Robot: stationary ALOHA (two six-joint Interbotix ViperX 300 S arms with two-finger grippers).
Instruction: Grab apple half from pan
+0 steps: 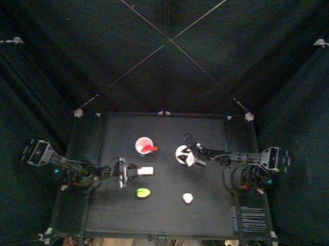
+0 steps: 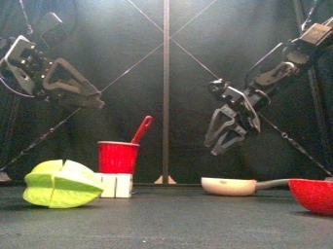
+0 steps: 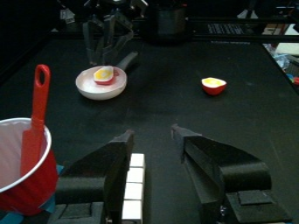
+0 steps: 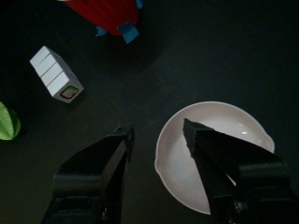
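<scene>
The pan [image 3: 84,87] is a small white dish with a handle, right of the table's middle [image 1: 188,157]. An apple half [image 3: 104,75], yellow with a red edge, lies in it. My right gripper [image 2: 224,144] hangs open just above the pan [image 2: 232,185]. In the right wrist view its jaws [image 4: 158,131] stand apart over the pan's near rim [image 4: 233,140], and the apple half is hidden there. My left gripper [image 3: 152,133] is open and empty at the left, above a white block [image 3: 135,179].
A red cup [image 2: 119,156] with a red spoon [image 2: 139,129] stands left of the pan. A green fruit [image 2: 61,183] and the white block [image 2: 117,185] lie at the front left. A red apple half with a pale inside [image 3: 214,85] sits at the front right [image 2: 313,193].
</scene>
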